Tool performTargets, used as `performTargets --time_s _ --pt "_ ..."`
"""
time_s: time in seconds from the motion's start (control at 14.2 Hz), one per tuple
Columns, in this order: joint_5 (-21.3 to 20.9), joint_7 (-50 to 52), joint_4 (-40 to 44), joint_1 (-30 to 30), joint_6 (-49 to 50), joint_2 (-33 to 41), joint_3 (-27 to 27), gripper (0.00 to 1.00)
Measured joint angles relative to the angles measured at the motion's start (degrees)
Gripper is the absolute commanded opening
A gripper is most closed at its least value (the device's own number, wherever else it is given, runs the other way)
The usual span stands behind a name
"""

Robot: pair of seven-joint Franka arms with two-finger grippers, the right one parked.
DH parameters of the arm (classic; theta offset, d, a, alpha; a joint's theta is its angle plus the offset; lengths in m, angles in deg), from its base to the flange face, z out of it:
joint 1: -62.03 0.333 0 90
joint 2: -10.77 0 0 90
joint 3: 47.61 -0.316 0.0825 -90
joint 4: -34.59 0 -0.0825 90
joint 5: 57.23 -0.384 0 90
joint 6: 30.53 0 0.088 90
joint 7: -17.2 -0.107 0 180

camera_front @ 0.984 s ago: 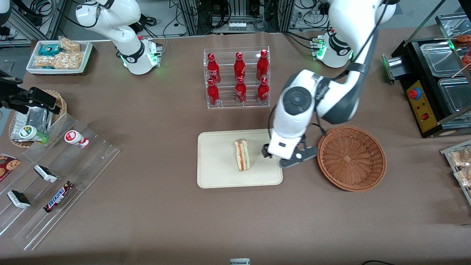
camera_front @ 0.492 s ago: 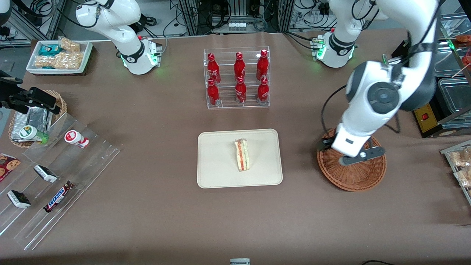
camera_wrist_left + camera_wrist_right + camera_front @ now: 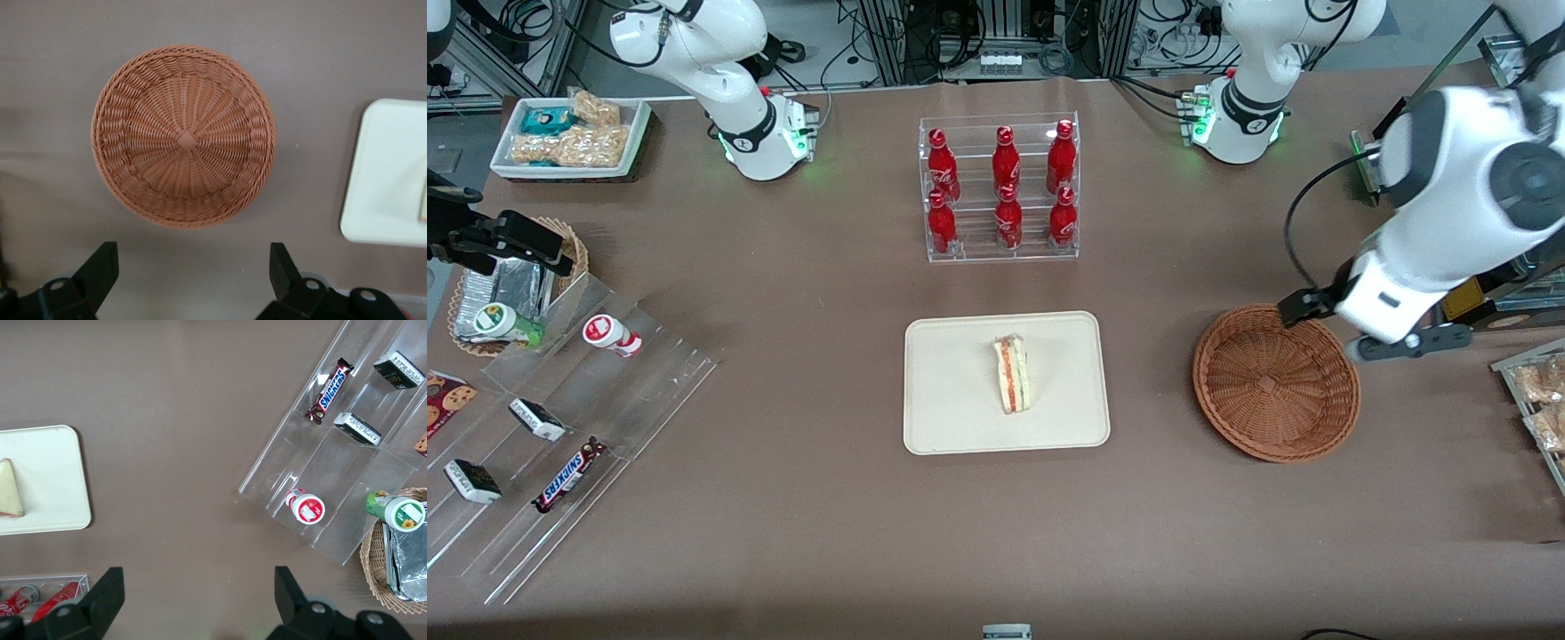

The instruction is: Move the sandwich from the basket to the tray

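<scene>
Looks like the drop-off's done on my end: sandwich [image 3: 1012, 374] is lying on the tray [image 3: 951, 418], basket [image 3: 1276, 382] has nothing in it. Gripper [image 3: 1352, 331] hangs above the basket's rim toward the working arm's end of the worktop, jaws wide with nothing held. Next I'd just park the arm.

A robotics lab, set up as a mock snack shop. Two white arms are bolted to a brown table [image 3: 783, 533], with aluminium framing and loose cables [image 3: 1040, 36] at the edge farthest from the front camera. Shop-style goods cover the table: a clear rack of red cola bottles [image 3: 1000, 187], a stepped acrylic display [image 3: 578, 427] with snack bars, and a white bin [image 3: 574, 133] of packaged snacks. A black control box [image 3: 1449, 240] carrying a red button stands at the working arm's end, where the gripper [image 3: 1369, 329] hangs above the table just beside the basket [image 3: 1276, 382].
</scene>
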Motion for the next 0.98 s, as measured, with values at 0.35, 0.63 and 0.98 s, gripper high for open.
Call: performTargets --time_s 0.35,0.63,0.98 --pt "0.8 -7.3 5.7 7.3 6.6 2.1 4.6 1.00" --pt "0.8 -8.3 9.6 7.2 6.7 2.1 4.6 1.00" --pt "0.8 -8.5 10.0 4.7 8.5 2.1 2.4 1.00"
